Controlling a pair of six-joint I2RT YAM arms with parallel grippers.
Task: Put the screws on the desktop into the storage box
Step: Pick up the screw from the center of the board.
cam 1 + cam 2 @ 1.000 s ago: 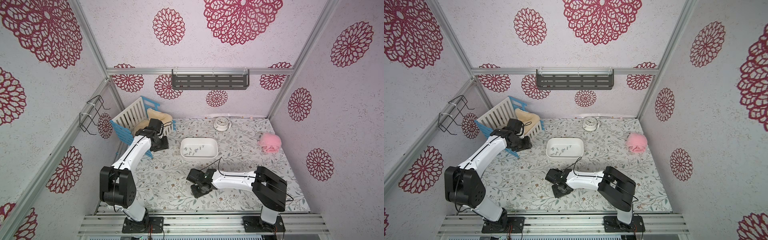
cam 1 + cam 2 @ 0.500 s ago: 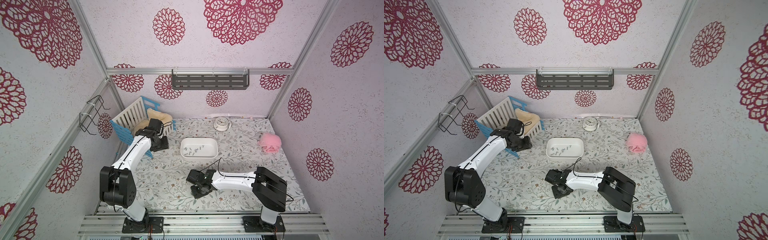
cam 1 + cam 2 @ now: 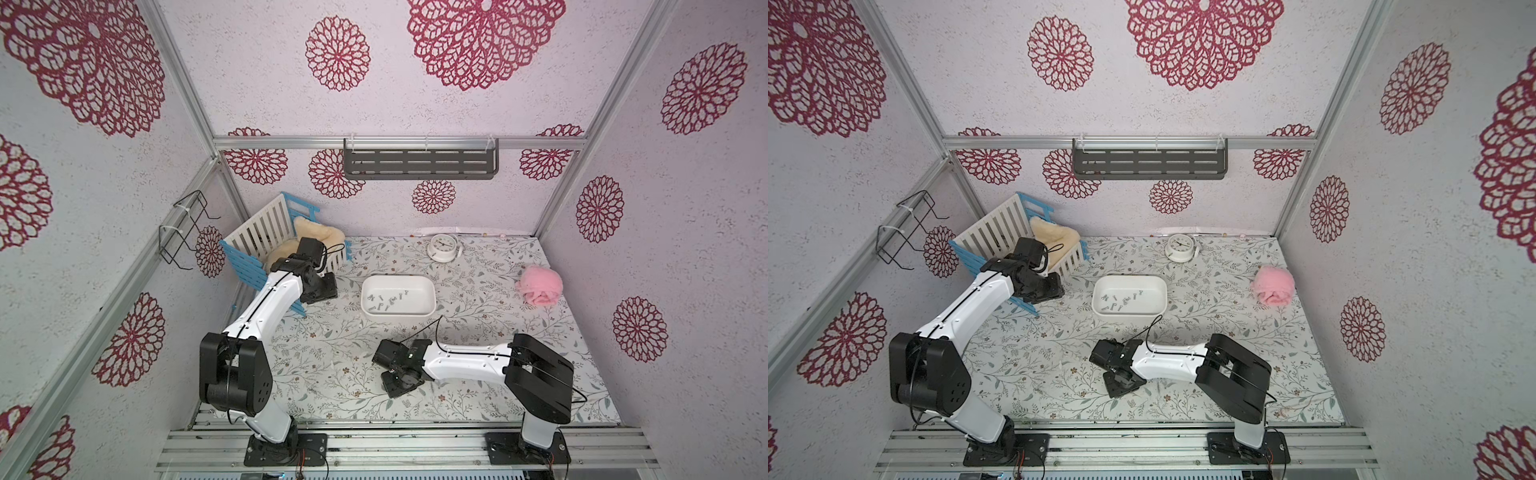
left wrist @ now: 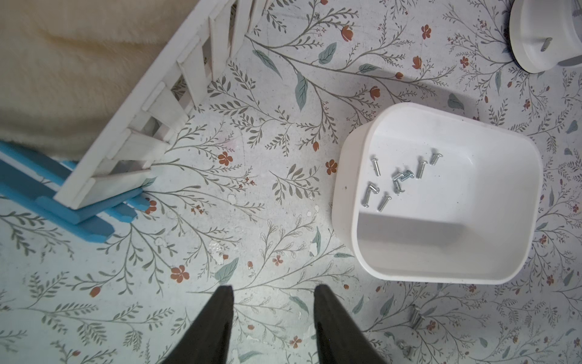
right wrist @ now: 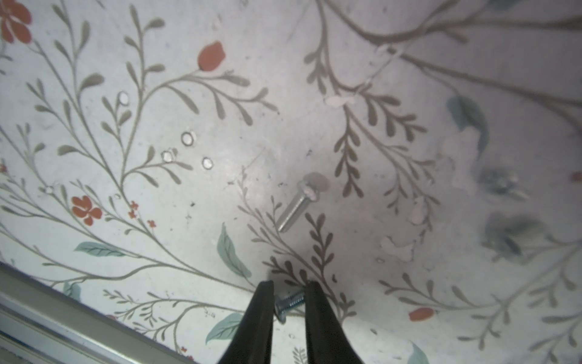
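Observation:
The white storage box stands mid-desktop with several screws lying inside it. Near the front of the leafy desktop, my right gripper is low and shut on one small screw, which lies crosswise between its fingertips. A loose screw lies on the desktop just beyond the fingers. My left gripper hovers open and empty between the crate and the box. In the left wrist view, two more loose screws lie on the desktop beside the box.
A blue-and-white slatted crate with cream fleece stands at the back left. A white clock sits by the back wall and a pink fluffy ball at the right. The metal front rail runs close to my right gripper.
My right gripper's fingers have closed in onto the screw, and the gripper has shifted slightly. The left arm has not moved.

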